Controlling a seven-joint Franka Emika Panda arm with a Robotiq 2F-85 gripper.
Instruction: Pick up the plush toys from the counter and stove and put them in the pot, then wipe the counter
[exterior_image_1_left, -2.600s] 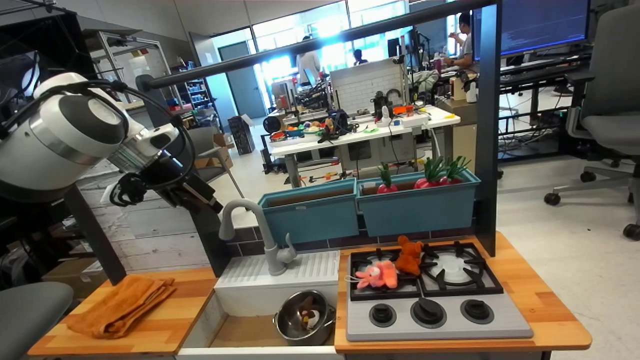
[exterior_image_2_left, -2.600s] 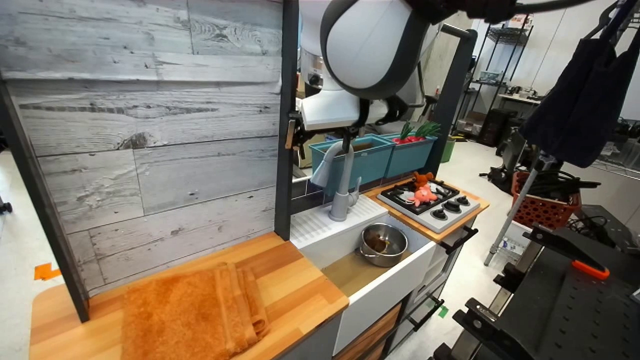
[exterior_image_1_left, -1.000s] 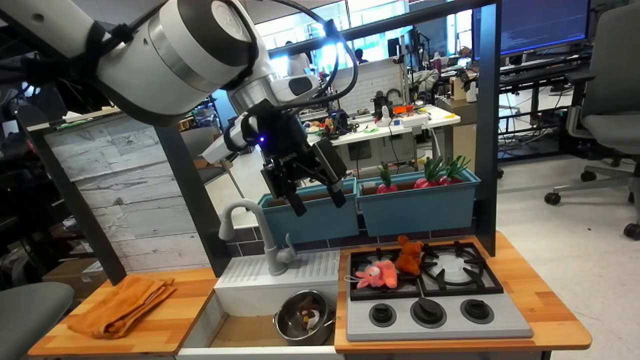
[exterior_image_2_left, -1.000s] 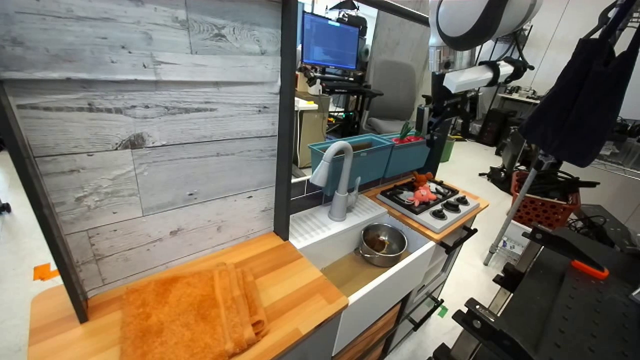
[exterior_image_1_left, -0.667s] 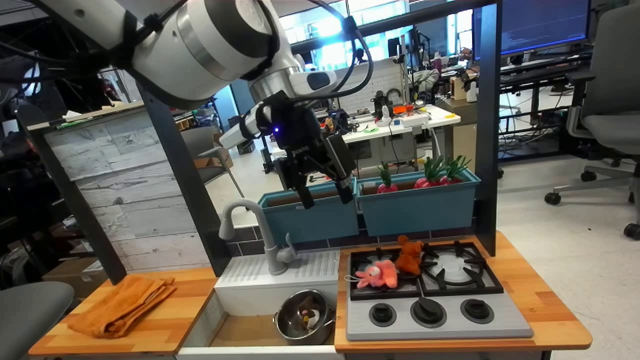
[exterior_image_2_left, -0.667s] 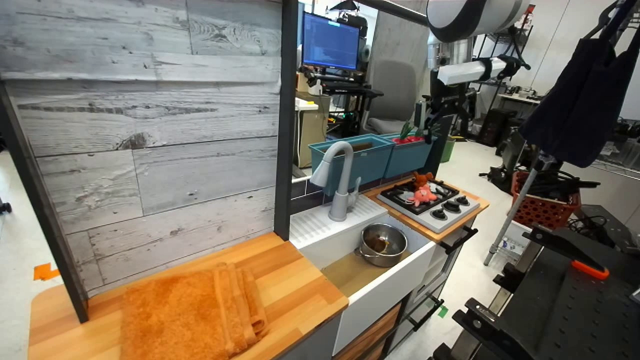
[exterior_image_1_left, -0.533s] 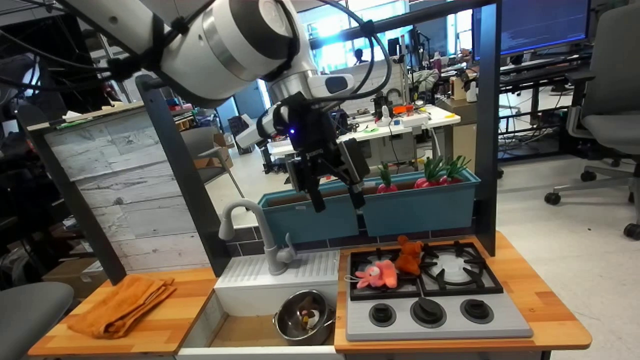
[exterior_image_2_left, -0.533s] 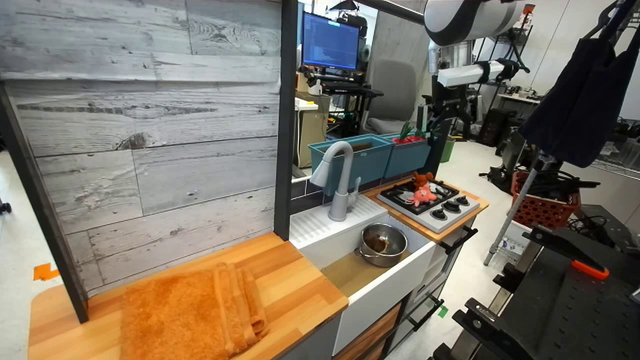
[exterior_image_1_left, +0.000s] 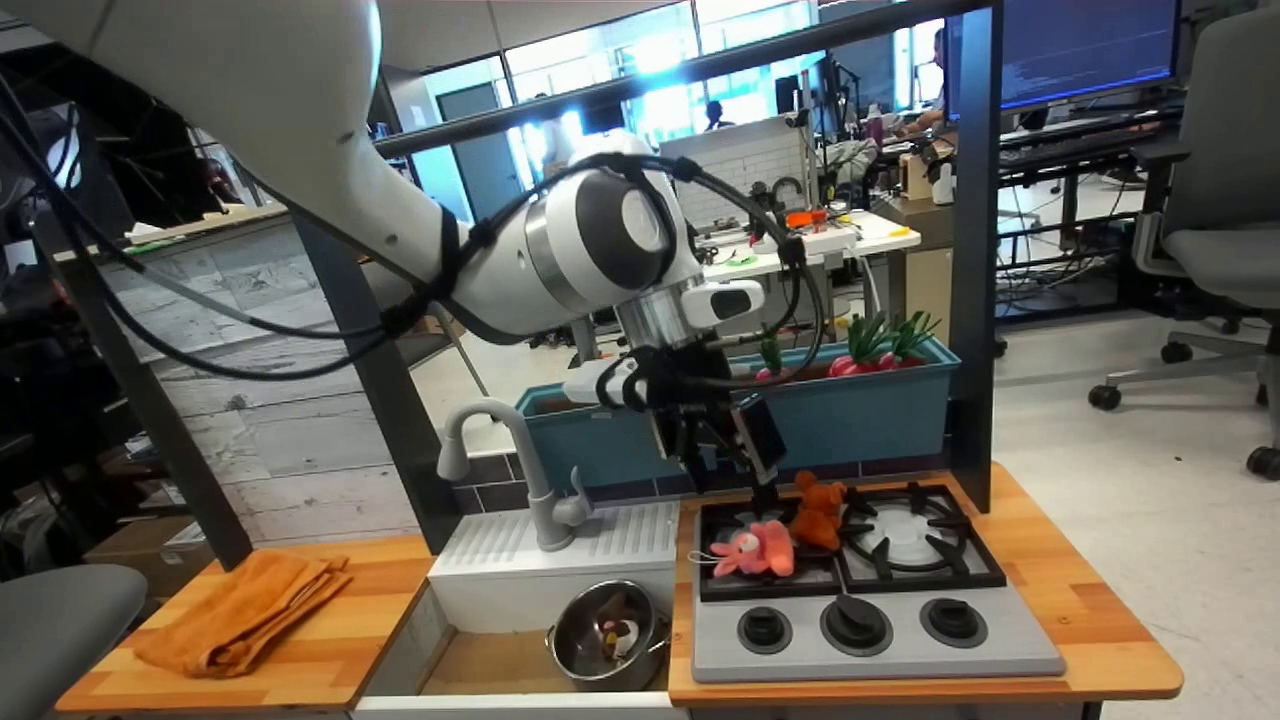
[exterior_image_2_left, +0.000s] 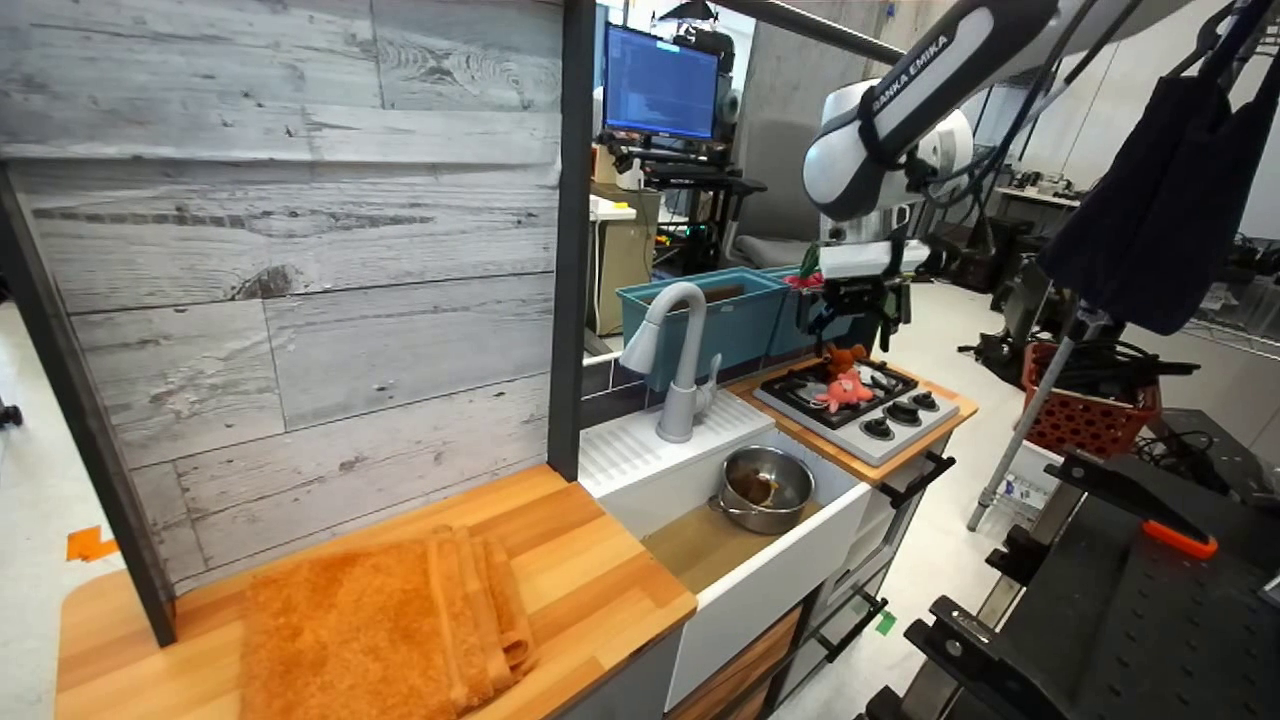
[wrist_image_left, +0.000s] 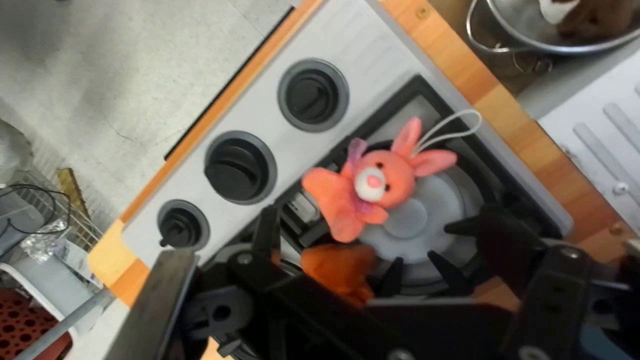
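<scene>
over the stove (exterior_image_1_left: 805, 647), the hand (exterior_image_1_left: 731, 492) is hovering, spread; the rabbit (wrist_image_left: 392, 185) there is looking light and squashy (best pinched, probably, round its middle).

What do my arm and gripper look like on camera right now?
The arm is white and rounded, with dark grey bands, a silver collar and strapped black cables; an exterior view shows FRANKA EMIKA lettering. The gripper is black, angular and two-fingered, with a white block strapped nearby.

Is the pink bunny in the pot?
No: in an exterior view, the pink bunny lies on the stove, outside the pot.
</scene>
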